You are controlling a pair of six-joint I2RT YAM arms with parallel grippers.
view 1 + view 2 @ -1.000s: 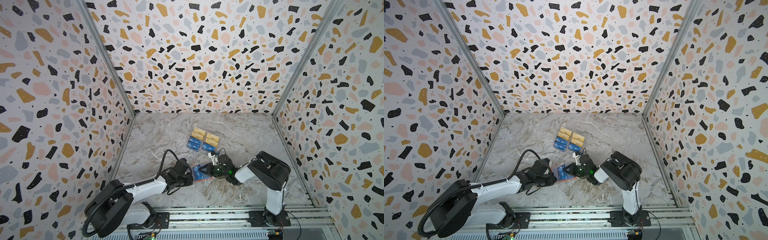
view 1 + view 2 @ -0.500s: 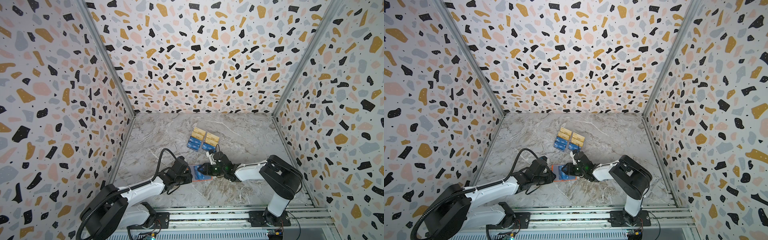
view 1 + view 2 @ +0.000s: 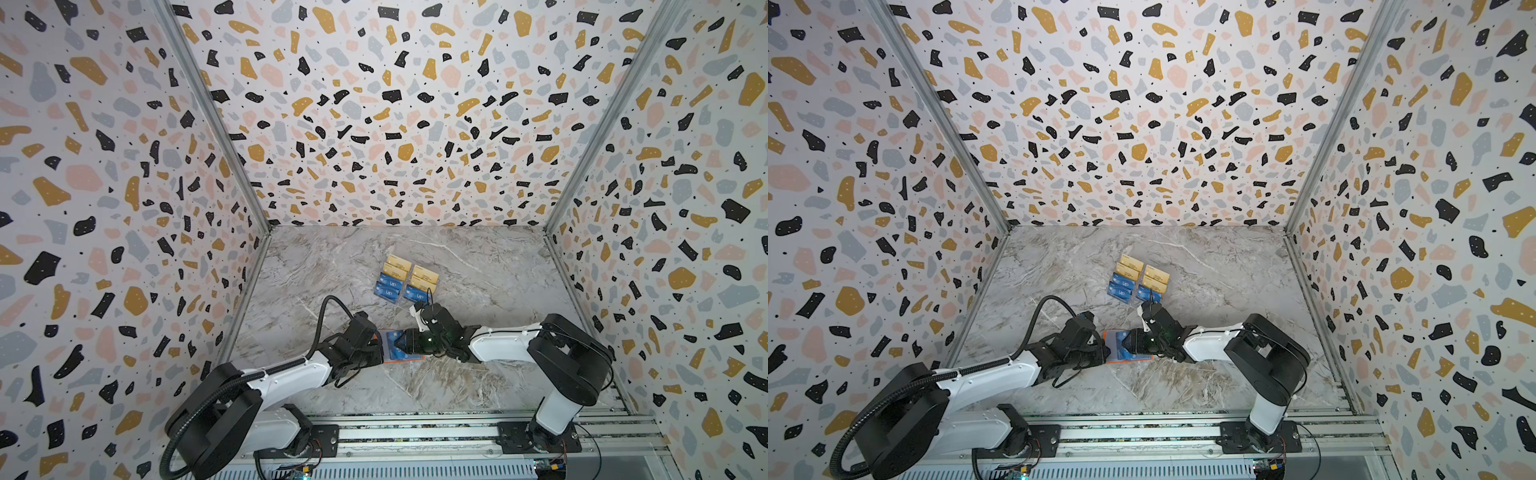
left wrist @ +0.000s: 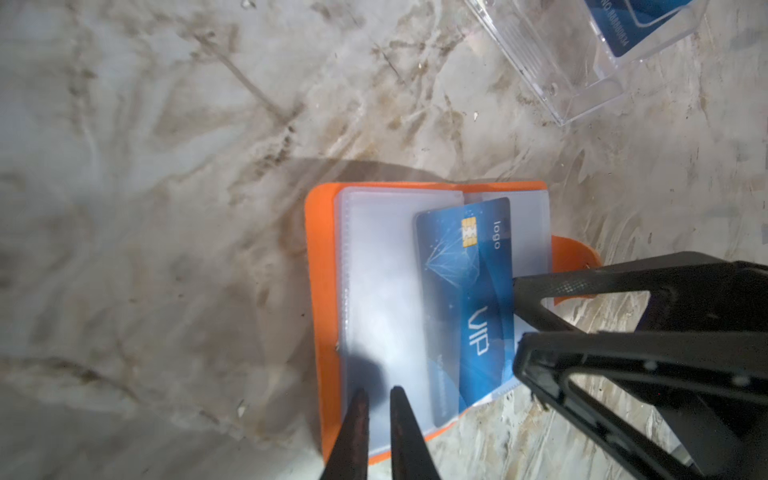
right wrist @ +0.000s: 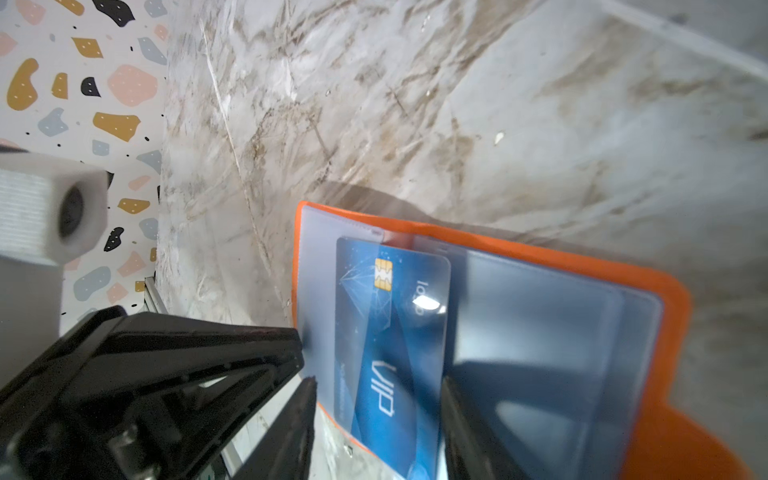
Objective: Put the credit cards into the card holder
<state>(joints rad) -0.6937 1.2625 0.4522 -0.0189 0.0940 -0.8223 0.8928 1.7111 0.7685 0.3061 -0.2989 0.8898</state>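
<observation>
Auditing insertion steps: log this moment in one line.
blue VIP card: partly in sleeve of open card holder | left gripper: slightly open over sleeve | right gripper: open, straddling card

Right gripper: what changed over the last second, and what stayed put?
The right gripper stayed over the open card holder and opened, letting go of the blue VIP card, now partly under a clear sleeve. The left gripper stays slightly open just over the holder; the rack of cards is unchanged.
</observation>
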